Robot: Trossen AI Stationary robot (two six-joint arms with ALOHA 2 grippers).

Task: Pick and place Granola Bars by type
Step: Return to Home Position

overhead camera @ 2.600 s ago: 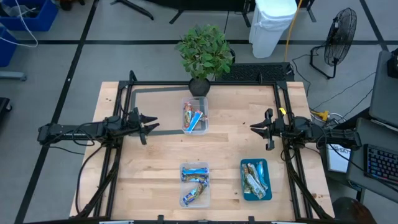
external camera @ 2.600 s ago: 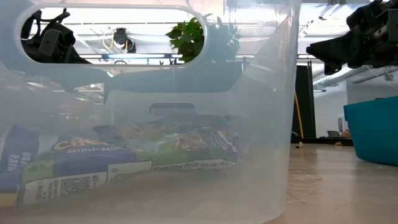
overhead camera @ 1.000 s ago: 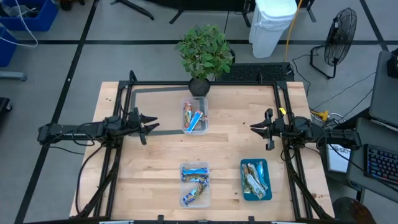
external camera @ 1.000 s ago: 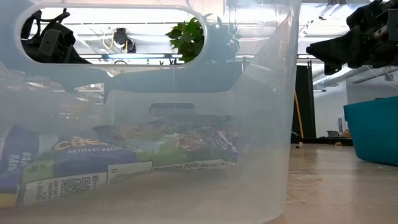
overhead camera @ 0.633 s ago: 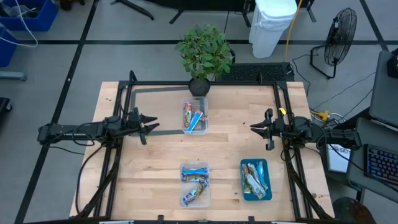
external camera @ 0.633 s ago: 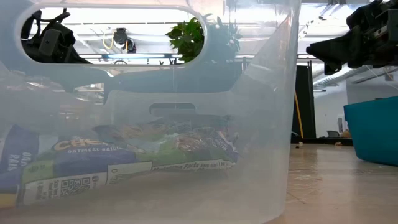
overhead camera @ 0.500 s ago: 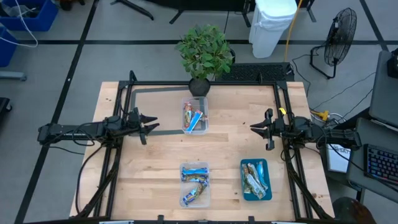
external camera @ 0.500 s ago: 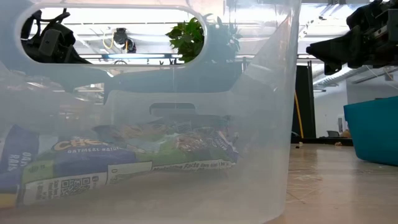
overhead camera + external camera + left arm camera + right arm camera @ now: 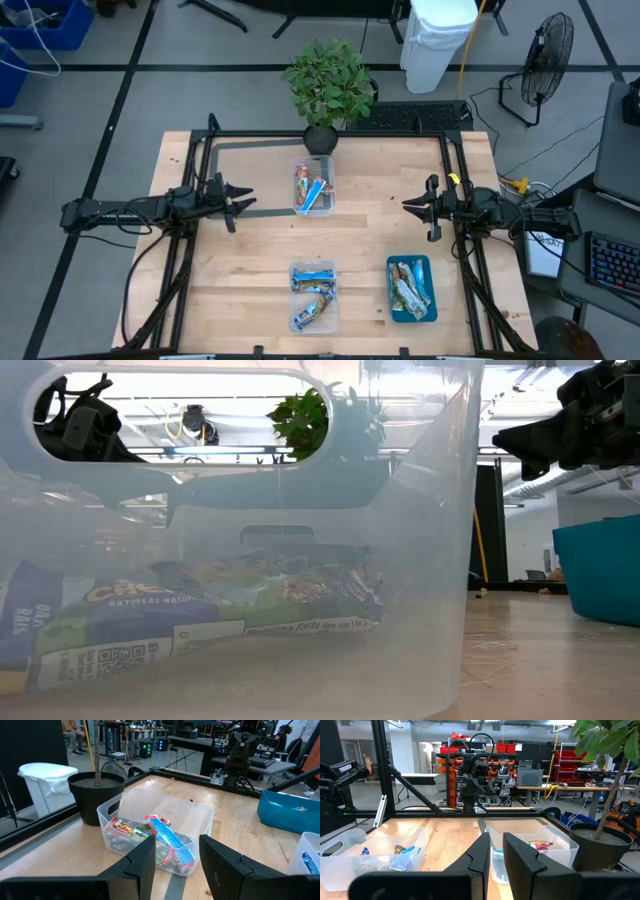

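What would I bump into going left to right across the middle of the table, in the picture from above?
left gripper → clear tub holding granola bars → right gripper

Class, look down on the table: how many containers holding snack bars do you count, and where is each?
3. The first clear tub is beside the potted plant, the second clear tub is at the near edge, and the teal tray is right of it. None appears hidden.

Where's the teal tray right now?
High view: the teal tray sits low on the table's right side, right of the lower clear tub, below the right tool.
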